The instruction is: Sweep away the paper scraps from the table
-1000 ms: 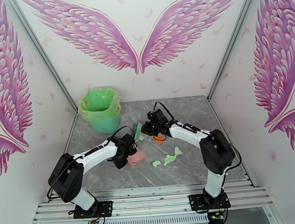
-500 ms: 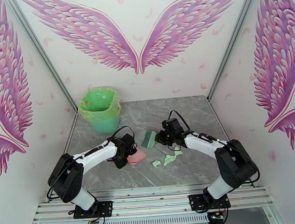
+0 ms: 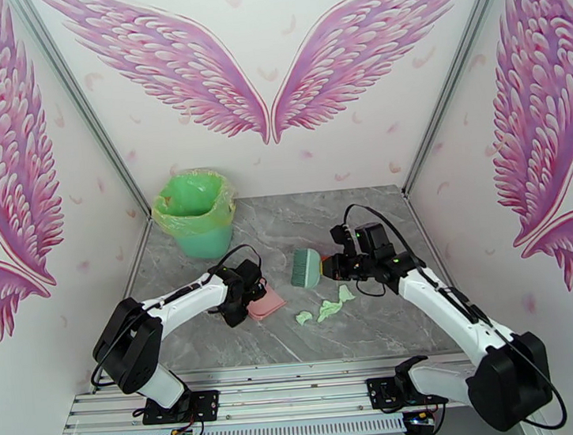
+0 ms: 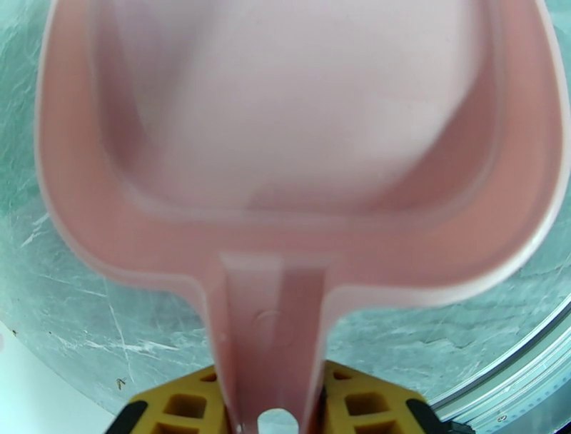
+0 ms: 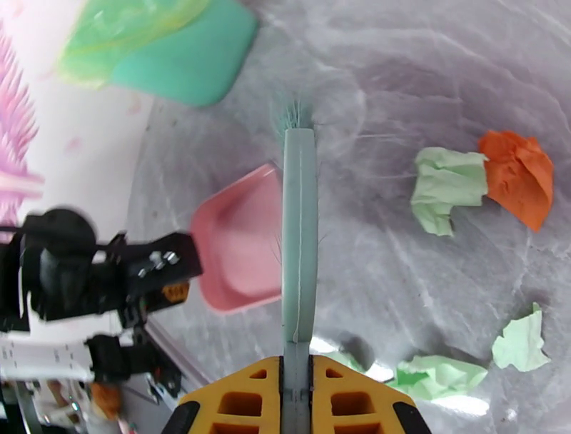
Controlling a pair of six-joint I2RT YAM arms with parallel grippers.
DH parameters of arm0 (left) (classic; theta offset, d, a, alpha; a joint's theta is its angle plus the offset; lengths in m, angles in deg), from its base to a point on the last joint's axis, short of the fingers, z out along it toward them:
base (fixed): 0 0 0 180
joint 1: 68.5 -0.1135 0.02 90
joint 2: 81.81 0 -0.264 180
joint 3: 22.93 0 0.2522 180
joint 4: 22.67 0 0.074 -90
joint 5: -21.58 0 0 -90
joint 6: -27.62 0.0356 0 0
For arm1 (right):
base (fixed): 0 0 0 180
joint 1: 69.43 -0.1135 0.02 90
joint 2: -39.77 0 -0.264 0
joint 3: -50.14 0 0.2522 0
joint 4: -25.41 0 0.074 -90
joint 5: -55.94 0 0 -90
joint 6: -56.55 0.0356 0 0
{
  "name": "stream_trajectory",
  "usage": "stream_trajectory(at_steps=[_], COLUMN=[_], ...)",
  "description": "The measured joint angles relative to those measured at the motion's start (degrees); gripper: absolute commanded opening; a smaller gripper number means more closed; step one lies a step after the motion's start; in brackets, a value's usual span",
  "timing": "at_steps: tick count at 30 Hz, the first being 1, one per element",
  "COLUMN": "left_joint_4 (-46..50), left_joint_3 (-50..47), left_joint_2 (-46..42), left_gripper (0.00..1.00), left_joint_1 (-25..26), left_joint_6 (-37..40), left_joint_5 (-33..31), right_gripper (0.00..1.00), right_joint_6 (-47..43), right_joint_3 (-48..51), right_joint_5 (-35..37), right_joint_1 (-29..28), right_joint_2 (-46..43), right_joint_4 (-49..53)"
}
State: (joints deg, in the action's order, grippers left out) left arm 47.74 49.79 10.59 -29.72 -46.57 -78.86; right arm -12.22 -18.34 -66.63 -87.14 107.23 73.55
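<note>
My left gripper (image 3: 249, 296) is shut on the handle of a pink dustpan (image 3: 265, 303), which rests on the grey table (image 3: 365, 208); in the left wrist view the yellow fingers (image 4: 185, 407) clamp the dustpan (image 4: 285, 143) handle. To the right, my right gripper (image 3: 334, 266) is shut on a green brush (image 3: 306, 267), bristles pointing left. Pale green paper scraps (image 3: 329, 310) lie in front of the brush. From the right wrist, the brush (image 5: 300, 235) lies between the dustpan (image 5: 239, 250) and an orange scrap (image 5: 517, 175) touching a green scrap (image 5: 446, 185).
A green bin (image 3: 195, 213) with a green liner stands at the back left corner of the table. Metal frame posts and pink-winged walls close in the sides and back. The left arm (image 5: 93, 271) shows beside the dustpan in the right wrist view.
My right arm has swung to the right and stretched out, carrying the brush away from the dustpan. The left arm and dustpan have stayed put.
</note>
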Motion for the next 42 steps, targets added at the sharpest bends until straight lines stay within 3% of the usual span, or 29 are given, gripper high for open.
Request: stream_trajectory(at_steps=[6, 12, 18, 29, 38, 40, 42], left_joint_4=[0.02, 0.00, -0.85, -8.15, -11.69, -12.31, -13.51], left_joint_3=[0.00, 0.00, -0.11, -3.56, -9.25, -9.49, -9.94], left_joint_2=[0.00, 0.00, -0.31, -2.34, -10.47, -11.34, -11.72], left_gripper=[0.33, 0.46, 0.52, 0.52, 0.58, 0.72, 0.75], left_joint_1=[0.42, 0.76, 1.01, 2.27, 2.32, 1.88, 1.60], left_joint_6=[-0.24, -0.83, -2.19, -3.91, -2.40, -1.90, -2.08], left_joint_5=[-0.42, -0.39, 0.59, 2.62, 1.16, 1.31, 1.42], right_gripper=[0.00, 0.00, 0.00, 0.00, 0.00, 0.00, 0.00], right_joint_6=[-2.25, -0.44, 0.37, 0.37, 0.35, 0.35, 0.35], right_joint_3=[4.61, 10.40, 10.43, 10.49, 10.93, 10.93, 10.93], right_joint_5=[-3.72, -3.63, -2.99, -2.34, -2.38, -2.38, -2.38], right_joint_1=[-2.47, -4.76, -4.85, -4.85, -4.85, -4.85, -4.85], right_joint_2=[-8.55, -14.34, -15.41, -15.34, -16.50, -16.68, -16.70], right_joint_4=[7.58, 12.41, 12.83, 12.74, 12.33, 12.20, 12.17])
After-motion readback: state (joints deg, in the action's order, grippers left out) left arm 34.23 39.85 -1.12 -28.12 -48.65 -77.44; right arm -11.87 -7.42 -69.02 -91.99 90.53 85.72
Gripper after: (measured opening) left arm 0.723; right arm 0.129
